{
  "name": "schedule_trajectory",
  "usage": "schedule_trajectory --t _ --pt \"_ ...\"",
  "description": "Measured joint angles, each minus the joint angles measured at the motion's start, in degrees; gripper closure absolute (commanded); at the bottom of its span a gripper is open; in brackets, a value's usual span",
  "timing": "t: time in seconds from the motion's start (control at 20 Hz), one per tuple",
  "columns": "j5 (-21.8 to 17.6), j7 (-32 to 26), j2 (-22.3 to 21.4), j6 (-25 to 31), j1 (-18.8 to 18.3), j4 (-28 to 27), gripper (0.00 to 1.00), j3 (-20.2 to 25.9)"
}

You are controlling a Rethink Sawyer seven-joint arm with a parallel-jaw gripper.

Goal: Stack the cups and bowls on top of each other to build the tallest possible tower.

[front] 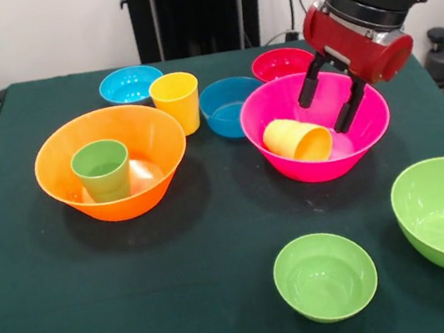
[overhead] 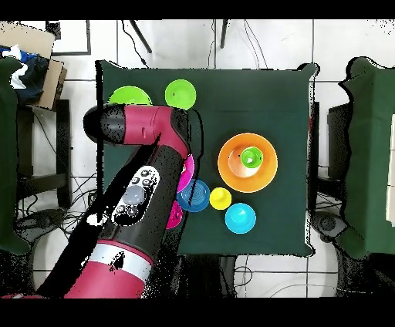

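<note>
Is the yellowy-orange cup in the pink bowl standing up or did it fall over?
Fallen over. The orange-yellow cup lies on its side in the large pink bowl, its open mouth facing sideways.

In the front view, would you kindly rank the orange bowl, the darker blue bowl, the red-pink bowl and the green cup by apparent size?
1. Orange bowl, clearly largest.
2. Darker blue bowl and red-pink bowl: similar, both partly hidden, so unranked.
3. Green cup, smallest.

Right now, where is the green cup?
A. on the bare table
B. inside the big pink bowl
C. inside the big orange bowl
C: the green cup stands upright inside the big orange bowl; the overhead view shows it there too.
</note>
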Motion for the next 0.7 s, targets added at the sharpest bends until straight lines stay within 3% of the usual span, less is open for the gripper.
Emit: schedule_trajectory --t 0.7 --pt "5.0 0.4 5.0 0.0 0.9 -5.6 0.0 -3.9"
